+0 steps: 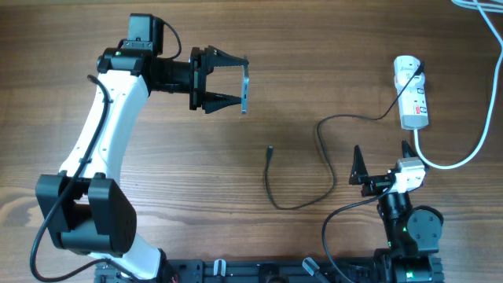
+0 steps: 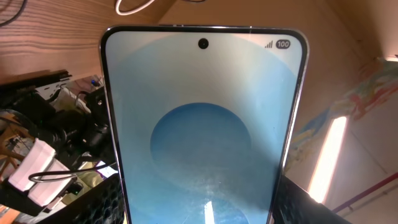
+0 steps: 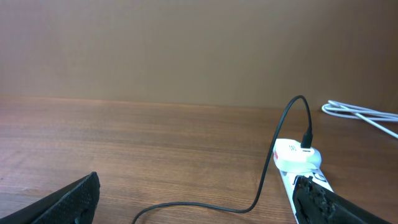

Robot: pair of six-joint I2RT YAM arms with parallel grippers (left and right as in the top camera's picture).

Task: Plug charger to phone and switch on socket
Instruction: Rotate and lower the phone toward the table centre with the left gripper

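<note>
My left gripper (image 1: 240, 79) is shut on the phone (image 1: 244, 85), holding it on edge above the table at the upper middle. In the left wrist view the phone (image 2: 202, 124) fills the frame with its blue-green screen lit, its lower sides clamped between my left gripper (image 2: 199, 208). The charger (image 1: 300, 206) lies looped on the wood, its free tip (image 1: 269, 149) left of centre, its other end in the socket (image 1: 412, 94) at the right. My right gripper (image 1: 381, 155) stands open just in front of the socket (image 3: 297, 158), nothing between its fingers (image 3: 74, 199). The charger cable (image 3: 267, 180) runs past it.
A thick white cord (image 1: 471, 153) curves from the socket off the table's top right corner, and shows as white cord (image 3: 364, 113) in the right wrist view. The black arm bases sit along the near edge (image 1: 259, 271).
</note>
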